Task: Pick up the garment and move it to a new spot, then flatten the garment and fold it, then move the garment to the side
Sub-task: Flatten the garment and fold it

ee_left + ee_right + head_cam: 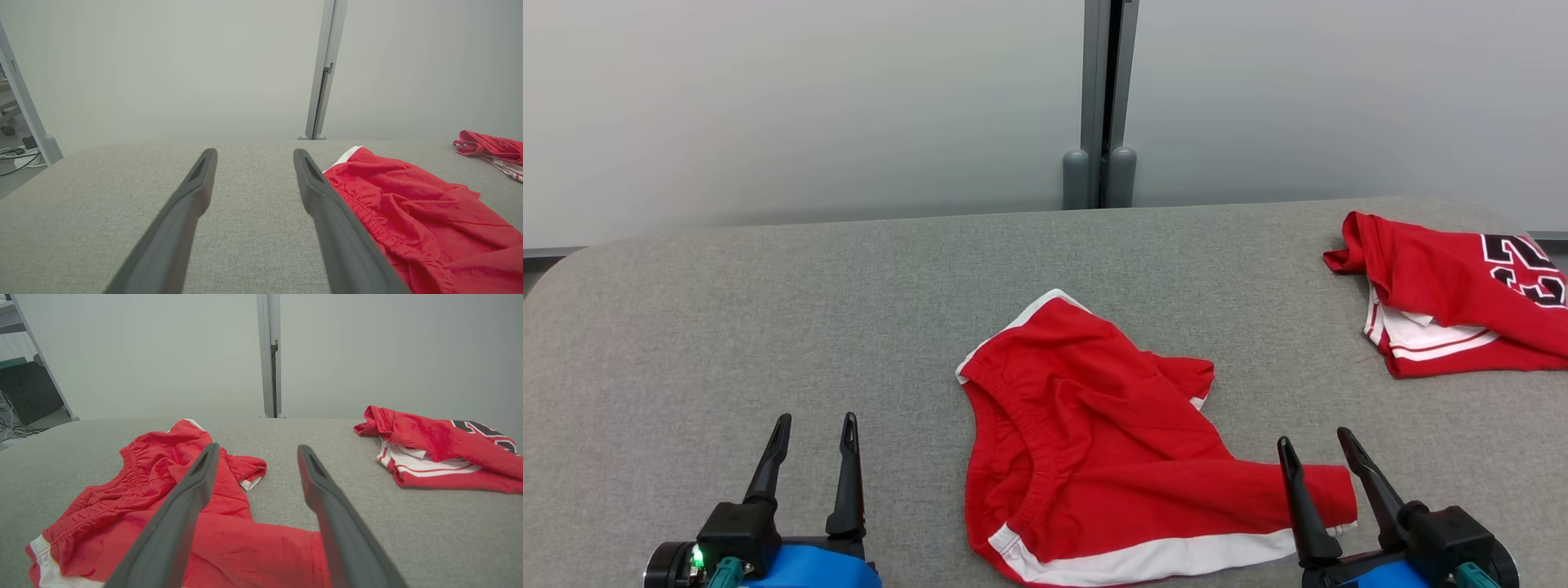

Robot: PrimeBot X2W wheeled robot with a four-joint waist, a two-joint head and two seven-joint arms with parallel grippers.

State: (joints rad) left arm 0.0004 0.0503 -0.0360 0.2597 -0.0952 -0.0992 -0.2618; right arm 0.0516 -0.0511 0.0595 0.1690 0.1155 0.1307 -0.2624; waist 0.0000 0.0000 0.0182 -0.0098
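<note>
Plainly, the left gripper (pixel 817 418) and right gripper (pixel 1313 437) both gaped wide, holding nothing, the right above the shorts (pixel 1094 425) on the desk (pixel 768 286).

A large black number (pixel 1525 268) edged in white stood on the red jersey (pixel 1437 286); the picture's edge and a fold cut it short, so its digits could not be read.

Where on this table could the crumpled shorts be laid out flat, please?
The left half of the table is bare, left of the red shorts and ahead of the left gripper. A narrower strip lies between the shorts and the red jersey. The near right is crowded: the right gripper hangs over a shorts leg.
</note>
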